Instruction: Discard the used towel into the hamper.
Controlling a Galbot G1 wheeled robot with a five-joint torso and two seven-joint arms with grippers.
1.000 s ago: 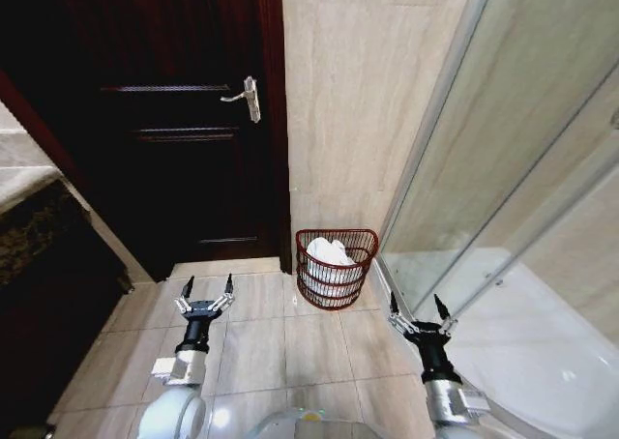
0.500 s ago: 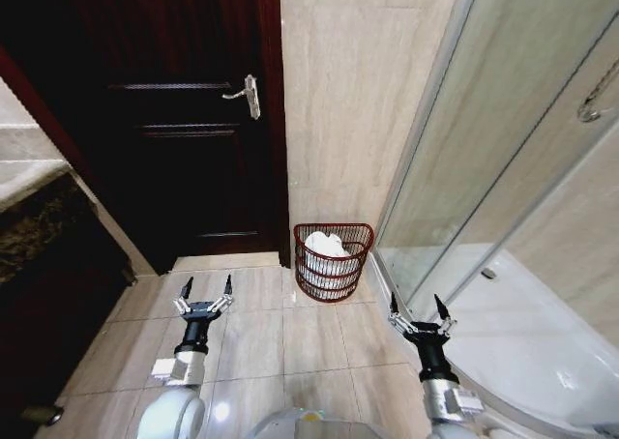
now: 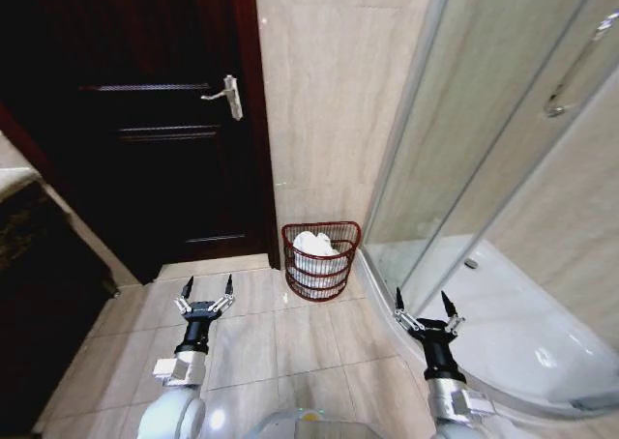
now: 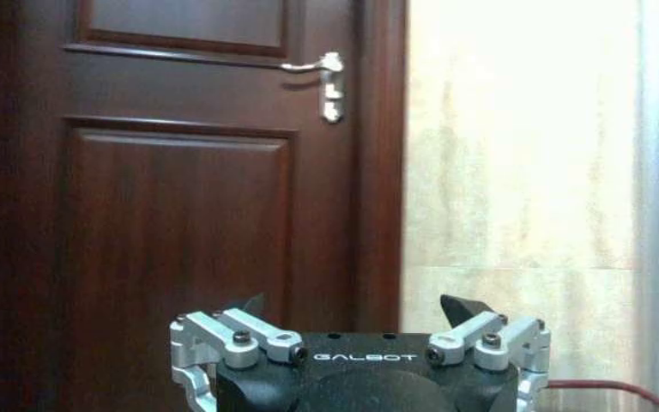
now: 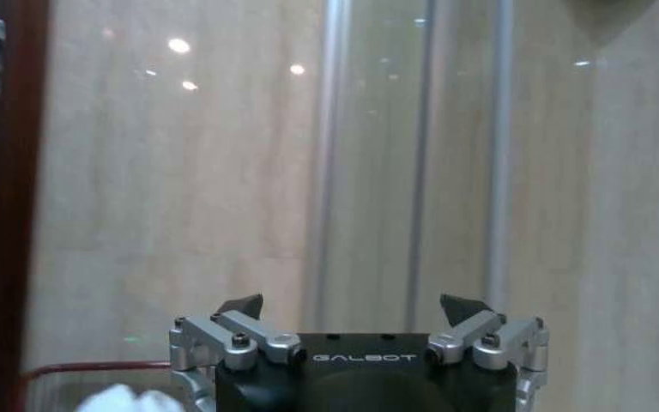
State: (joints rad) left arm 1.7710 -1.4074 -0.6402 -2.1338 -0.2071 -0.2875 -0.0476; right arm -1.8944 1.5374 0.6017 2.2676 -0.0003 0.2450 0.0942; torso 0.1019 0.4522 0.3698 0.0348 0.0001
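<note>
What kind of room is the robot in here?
Most likely a home bathroom. A glass shower enclosure with a white shower tray stands on the right. The floor and wall are tiled, and a wire hamper holding a white towel sits by a dark wooden door.
</note>
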